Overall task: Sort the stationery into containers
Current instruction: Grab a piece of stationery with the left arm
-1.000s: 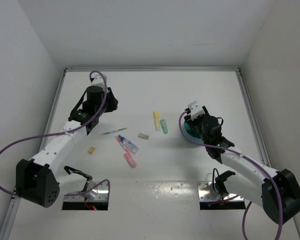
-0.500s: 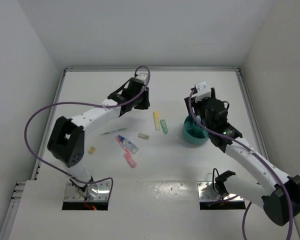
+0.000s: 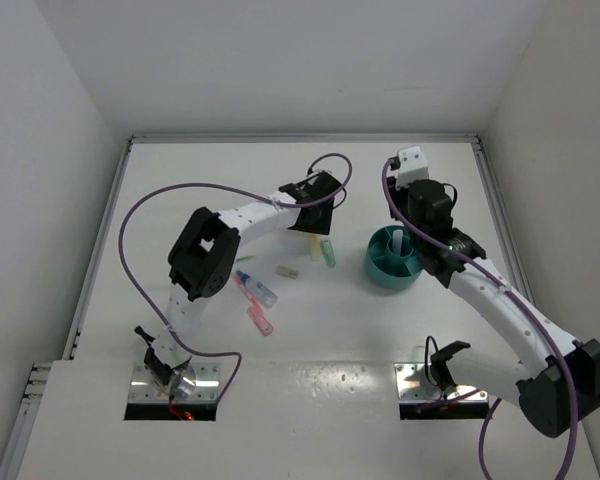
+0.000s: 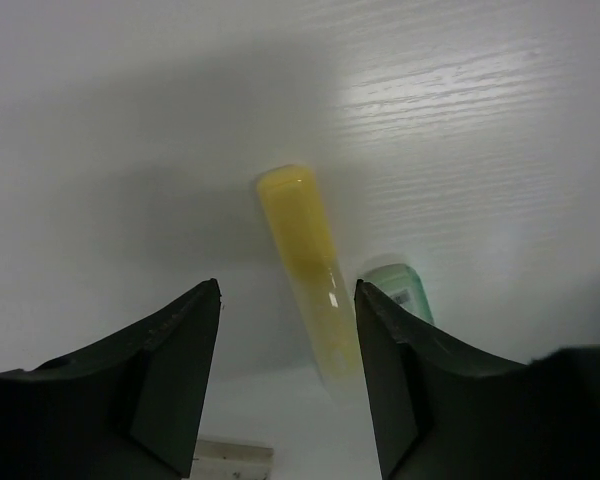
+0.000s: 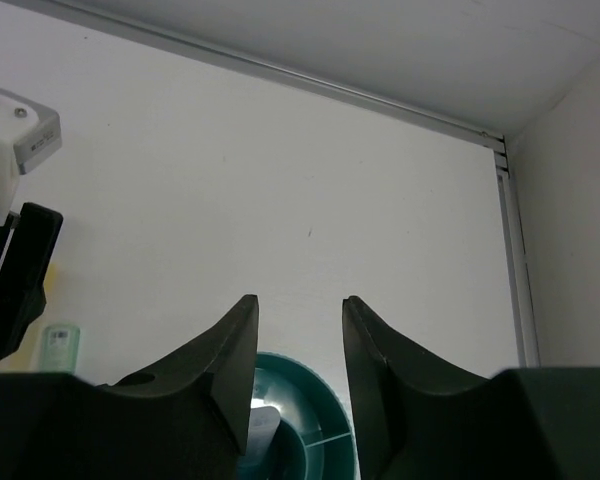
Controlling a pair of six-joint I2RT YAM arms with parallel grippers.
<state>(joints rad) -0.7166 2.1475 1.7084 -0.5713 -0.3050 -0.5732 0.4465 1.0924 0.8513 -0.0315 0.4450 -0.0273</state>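
Note:
My left gripper [image 3: 311, 224] is open and hangs low over the yellow marker [image 4: 305, 250], which lies between its jaws, nearer the right finger [image 4: 400, 370]. The green marker [image 3: 328, 252] lies just right of it. The grey eraser [image 3: 287, 271], the clear-blue tube [image 3: 255, 288] and the pink marker [image 3: 260, 320] lie lower left. The thin green pen [image 3: 242, 259] peeks out beside the left arm. The tiny yellow piece is hidden. The teal tub [image 3: 378, 270] holds a pale item [image 3: 398, 243]. My right gripper [image 3: 412, 232] is open and empty above the tub's far rim [image 5: 325, 385].
The left arm stretches across the table's left half, with its purple cable looping above it. The raised back rail [image 5: 280, 72] and right rail [image 3: 500, 220] bound the table. In the right wrist view the left gripper's body [image 5: 15, 285] shows at the left.
My left arm has swung from the far left to the centre, over the yellow marker. My right gripper has lifted back off the tub, whose inside now shows.

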